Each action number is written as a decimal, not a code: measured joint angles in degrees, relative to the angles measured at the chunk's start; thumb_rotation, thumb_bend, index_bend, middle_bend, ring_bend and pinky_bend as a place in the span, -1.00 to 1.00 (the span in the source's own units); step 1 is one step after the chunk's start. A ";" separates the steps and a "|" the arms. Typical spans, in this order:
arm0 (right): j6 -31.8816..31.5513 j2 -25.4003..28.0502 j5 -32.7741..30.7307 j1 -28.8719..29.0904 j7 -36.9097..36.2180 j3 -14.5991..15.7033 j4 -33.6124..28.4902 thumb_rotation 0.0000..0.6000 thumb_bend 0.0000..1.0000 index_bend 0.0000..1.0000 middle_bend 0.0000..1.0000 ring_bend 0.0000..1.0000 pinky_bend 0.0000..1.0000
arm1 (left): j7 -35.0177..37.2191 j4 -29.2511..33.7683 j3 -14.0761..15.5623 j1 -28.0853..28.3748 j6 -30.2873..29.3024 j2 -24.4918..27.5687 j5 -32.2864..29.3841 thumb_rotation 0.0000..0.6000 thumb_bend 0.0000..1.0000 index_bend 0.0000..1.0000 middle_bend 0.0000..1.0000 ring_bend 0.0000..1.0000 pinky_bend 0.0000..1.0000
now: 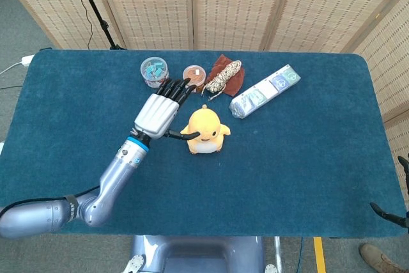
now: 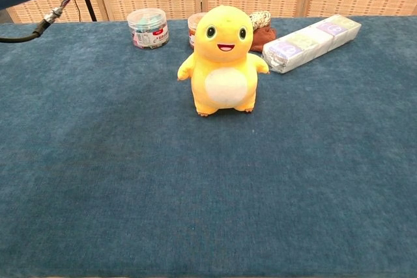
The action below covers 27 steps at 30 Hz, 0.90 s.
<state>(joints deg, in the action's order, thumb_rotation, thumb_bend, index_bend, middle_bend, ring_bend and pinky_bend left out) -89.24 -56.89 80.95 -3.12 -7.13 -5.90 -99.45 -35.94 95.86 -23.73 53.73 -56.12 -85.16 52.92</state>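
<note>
My right hand (image 1: 397,212) sits at the near right table edge, barely in view, so I cannot tell its state. My left hand (image 1: 160,113) hovers spread wide just left of the yellow plush toy (image 1: 204,131), holding nothing. Beyond stand two small jars (image 1: 154,71).

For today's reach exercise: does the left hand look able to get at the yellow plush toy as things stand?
Probably yes. The left hand hovers open just left of the yellow plush toy, thumb reaching toward it, with nothing between them.
</note>
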 measured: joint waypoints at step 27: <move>0.36 1.72 -2.67 -0.55 -3.32 -0.99 0.48 1.00 -1.00 -1.00 -1.00 -1.00 -1.00 | 8.11 -33.43 0.31 18.48 13.40 -20.23 -2.49 -0.55 -1.00 -1.00 -1.00 -1.00 -1.00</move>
<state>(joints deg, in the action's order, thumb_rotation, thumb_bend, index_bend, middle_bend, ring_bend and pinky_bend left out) -88.88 -55.18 78.28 -3.68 -10.45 -6.89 -98.97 -27.83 62.43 -23.42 72.21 -42.72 -105.39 50.42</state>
